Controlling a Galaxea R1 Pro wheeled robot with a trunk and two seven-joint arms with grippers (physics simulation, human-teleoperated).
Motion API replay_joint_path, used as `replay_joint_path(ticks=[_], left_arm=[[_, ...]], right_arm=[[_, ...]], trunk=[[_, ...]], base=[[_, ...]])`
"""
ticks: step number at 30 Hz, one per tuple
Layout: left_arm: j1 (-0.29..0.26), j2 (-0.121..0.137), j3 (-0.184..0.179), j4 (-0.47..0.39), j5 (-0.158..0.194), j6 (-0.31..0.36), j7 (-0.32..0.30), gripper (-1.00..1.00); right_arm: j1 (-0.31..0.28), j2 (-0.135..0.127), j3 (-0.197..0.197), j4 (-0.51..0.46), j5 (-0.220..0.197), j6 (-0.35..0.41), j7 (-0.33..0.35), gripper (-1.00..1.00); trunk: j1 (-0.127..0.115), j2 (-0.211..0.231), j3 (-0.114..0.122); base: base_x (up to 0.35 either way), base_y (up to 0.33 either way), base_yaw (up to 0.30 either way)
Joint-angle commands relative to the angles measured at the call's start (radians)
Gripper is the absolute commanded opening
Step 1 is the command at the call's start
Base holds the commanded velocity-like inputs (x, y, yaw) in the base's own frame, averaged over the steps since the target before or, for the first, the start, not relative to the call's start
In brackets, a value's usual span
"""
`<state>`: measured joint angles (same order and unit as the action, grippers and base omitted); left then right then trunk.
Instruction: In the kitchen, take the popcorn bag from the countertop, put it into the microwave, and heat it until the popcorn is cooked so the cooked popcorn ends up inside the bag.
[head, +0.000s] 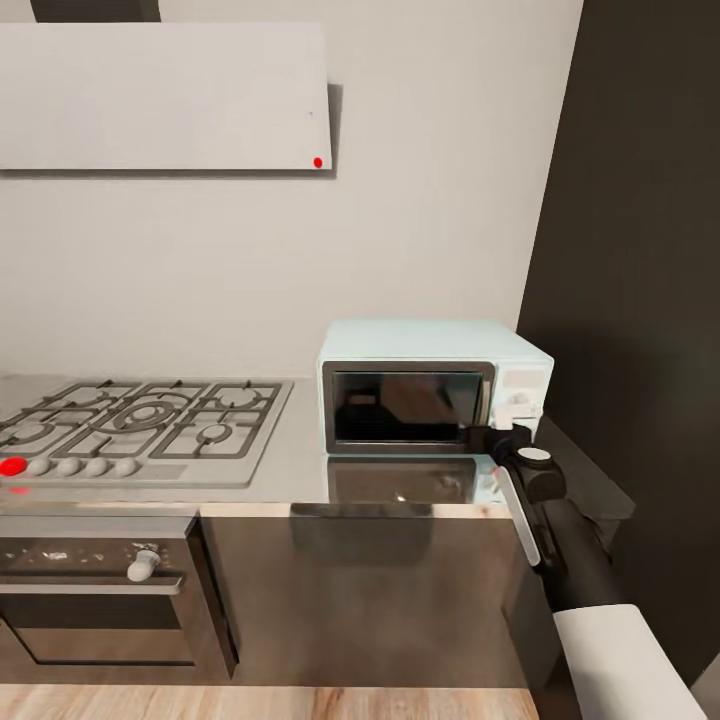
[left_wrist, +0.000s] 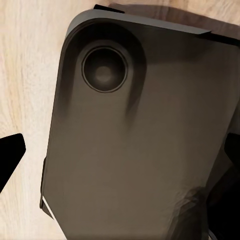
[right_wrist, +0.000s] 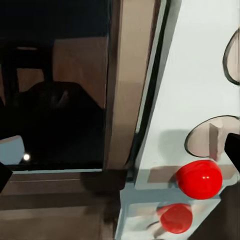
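Now microwave (head: 430, 390) sits on shiny desk (head: 300, 470), door shut, right of gas hob (head: 140, 425). Right jaws (head: 497, 437) at its knob panel (right_wrist: 200, 100), near red light (right_wrist: 199, 179); spread or not, cannot tell. Left jaws (left_wrist: 120, 165) spread over dark robot base (left_wrist: 145, 140). Popcorn bag hidden.
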<state>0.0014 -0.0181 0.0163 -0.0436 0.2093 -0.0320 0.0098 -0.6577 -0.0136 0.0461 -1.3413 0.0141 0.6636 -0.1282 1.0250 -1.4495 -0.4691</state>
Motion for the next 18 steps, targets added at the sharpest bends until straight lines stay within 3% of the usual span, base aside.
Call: replay_joint_path(ticks=[1, 9, 18], left_arm=[[0.000, 0.000, 0.001, -0.001, 0.005, -0.002, 0.001, 1.00], [0.000, 0.000, 0.001, -0.001, 0.005, -0.002, 0.001, 1.00], [0.000, 0.000, 0.001, -0.001, 0.005, -0.002, 0.001, 1.00]], right_arm=[[-0.001, -0.002, 0.002, -0.001, 0.001, 0.005, -0.005, 1.00], [-0.001, 0.001, -0.033, -0.001, -0.004, -0.004, -0.029, 1.00], [-0.001, 0.004, -0.034, -0.001, -0.005, -0.005, -0.046, 1.00]], trunk=[[0.000, -0.001, -0.001], [0.000, -0.001, -0.001], [0.000, -0.001, -0.001]], base=[[0.000, 0.004, 0.000], [0.000, 0.000, 0.000], [0.000, 0.026, 0.000]])
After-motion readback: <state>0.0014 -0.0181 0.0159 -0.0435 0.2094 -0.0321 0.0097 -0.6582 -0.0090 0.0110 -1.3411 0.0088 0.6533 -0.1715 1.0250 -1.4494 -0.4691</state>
